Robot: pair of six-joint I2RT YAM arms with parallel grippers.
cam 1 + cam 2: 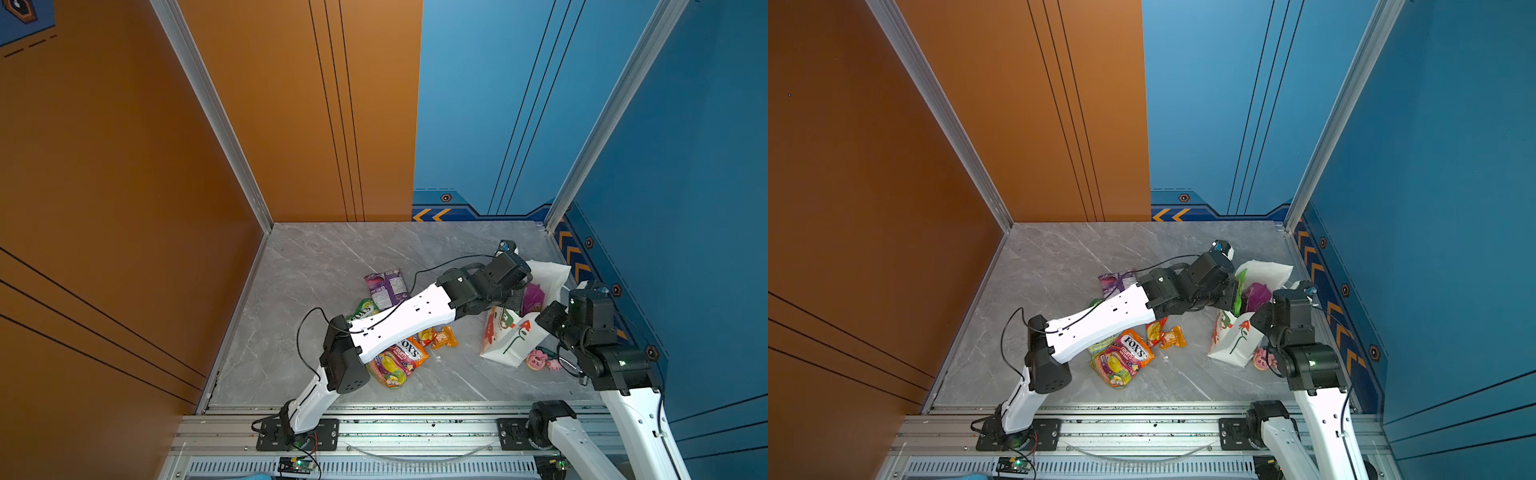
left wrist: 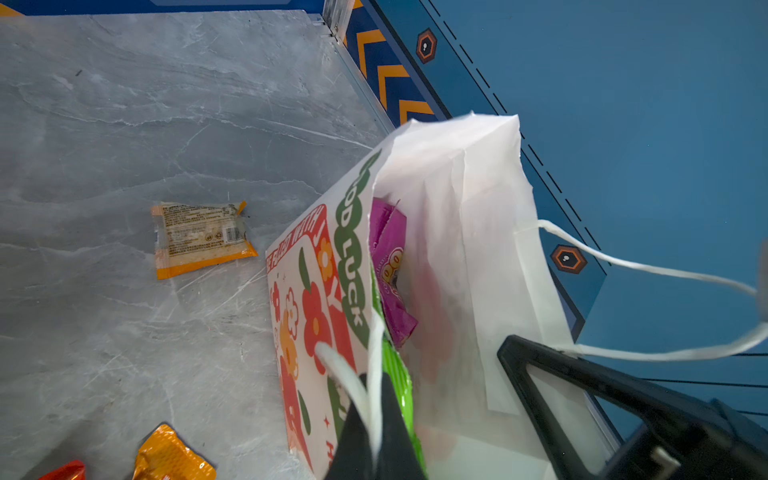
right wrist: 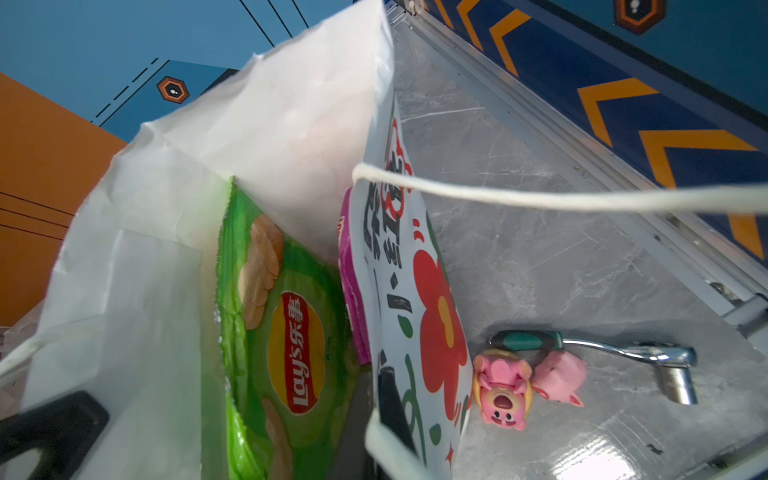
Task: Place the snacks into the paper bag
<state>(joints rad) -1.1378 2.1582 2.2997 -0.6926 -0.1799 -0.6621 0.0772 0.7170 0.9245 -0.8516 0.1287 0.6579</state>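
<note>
The white paper bag (image 1: 509,338) (image 1: 1233,343) stands open at the right. Inside it I see a large green snack bag (image 3: 286,332) and a purple packet (image 2: 390,266). My left gripper (image 2: 368,432) reaches across and is shut on the bag's white cord handle (image 2: 345,374) at its near rim. My right gripper (image 3: 388,415) is shut on the opposite flower-printed wall. On the table lie a purple snack bag (image 1: 386,286), two FOX'S bags (image 1: 399,359) (image 1: 363,309), partly under the left arm, and small orange and red packets (image 1: 442,337) (image 2: 199,237).
Two pink toys (image 3: 503,390) (image 1: 540,359) and a ratchet wrench (image 3: 602,349) lie by the bag's right side, near the blue side wall (image 1: 623,316). A metal rail (image 1: 374,428) runs along the table's front edge.
</note>
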